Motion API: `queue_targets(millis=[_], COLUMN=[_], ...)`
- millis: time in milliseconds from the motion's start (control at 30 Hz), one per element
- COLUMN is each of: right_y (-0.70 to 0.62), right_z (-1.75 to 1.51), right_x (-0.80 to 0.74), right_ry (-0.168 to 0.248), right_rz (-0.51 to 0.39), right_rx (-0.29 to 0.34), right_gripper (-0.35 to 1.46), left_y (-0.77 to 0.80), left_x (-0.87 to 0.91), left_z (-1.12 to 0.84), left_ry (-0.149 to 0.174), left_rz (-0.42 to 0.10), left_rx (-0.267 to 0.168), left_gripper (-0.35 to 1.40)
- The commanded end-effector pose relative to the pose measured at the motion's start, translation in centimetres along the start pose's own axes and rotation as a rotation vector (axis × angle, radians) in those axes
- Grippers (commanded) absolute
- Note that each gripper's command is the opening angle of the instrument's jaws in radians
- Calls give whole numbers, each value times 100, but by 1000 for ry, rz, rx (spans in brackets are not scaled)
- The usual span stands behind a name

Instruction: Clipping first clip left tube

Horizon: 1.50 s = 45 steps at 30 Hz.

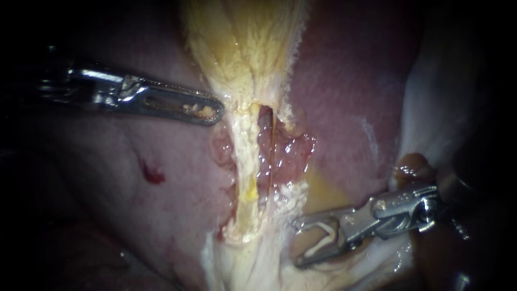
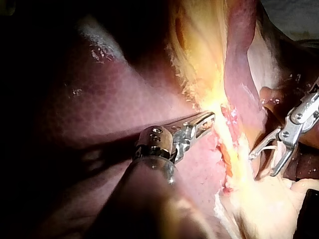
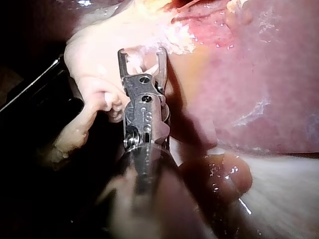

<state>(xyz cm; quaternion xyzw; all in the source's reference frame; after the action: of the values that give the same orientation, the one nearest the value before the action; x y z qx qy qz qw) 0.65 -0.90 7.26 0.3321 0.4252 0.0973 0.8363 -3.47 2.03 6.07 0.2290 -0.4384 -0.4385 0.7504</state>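
The pale yellow gallbladder [image 1: 247, 43] narrows downward into the left tube [image 1: 245, 172], a cream strand. A thinner strand [image 1: 276, 140] runs beside it, with a red gap between them. My left instrument [image 1: 215, 110] lies with jaws shut, its tip against the gallbladder's left edge; in the left wrist view this left instrument [image 2: 207, 121] meets the yellow tissue. My right instrument [image 1: 297, 243] sits low and right of the tubes, apart from them, jaws spread wide around a white clip [image 1: 323, 240]. The right wrist view shows that right instrument [image 3: 142, 54] with the clip [image 3: 142, 63] over pale fatty tissue.
Dark red liver [image 1: 350, 97] lies on both sides of the tubes, with a small blood spot [image 1: 152, 173] on the left. A brown lump [image 1: 412, 164] sits just above my right instrument's wrist. Whitish tissue [image 1: 431, 108] rises at the right.
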Motion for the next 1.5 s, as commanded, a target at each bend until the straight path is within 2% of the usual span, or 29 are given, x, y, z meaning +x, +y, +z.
queue_targets(millis=[33,233,400,600,733,800,1300,1500], right_y=[0,0,0,0,-1,-1,0,2], right_z=[0,-1,-1,-1,-1,-2,-3,-11], right_x=[0,1,1,2,2,2,3,16], right_ry=[0,0,0,0,0,0,-1,38], right_rz=[0,1,1,1,1,1,3,0], right_rx=[0,0,0,0,0,0,-3,-12], right_gripper=[49,49,49,49,49,49,50,50], left_y=[0,0,1,0,-4,-5,-6,-6], left_x=[0,-1,-5,-22,-37,-43,-43,-42], left_z=[0,-3,-13,-44,-64,-70,-73,-73], left_ry=[-1,0,3,8,-17,-30,-33,-33], left_rz=[-2,-2,-4,-13,-30,-22,-23,-22], left_rx=[2,4,11,18,11,16,17,16], left_gripper=[-35,-35,-35,-35,-35,-35,-35,-35])
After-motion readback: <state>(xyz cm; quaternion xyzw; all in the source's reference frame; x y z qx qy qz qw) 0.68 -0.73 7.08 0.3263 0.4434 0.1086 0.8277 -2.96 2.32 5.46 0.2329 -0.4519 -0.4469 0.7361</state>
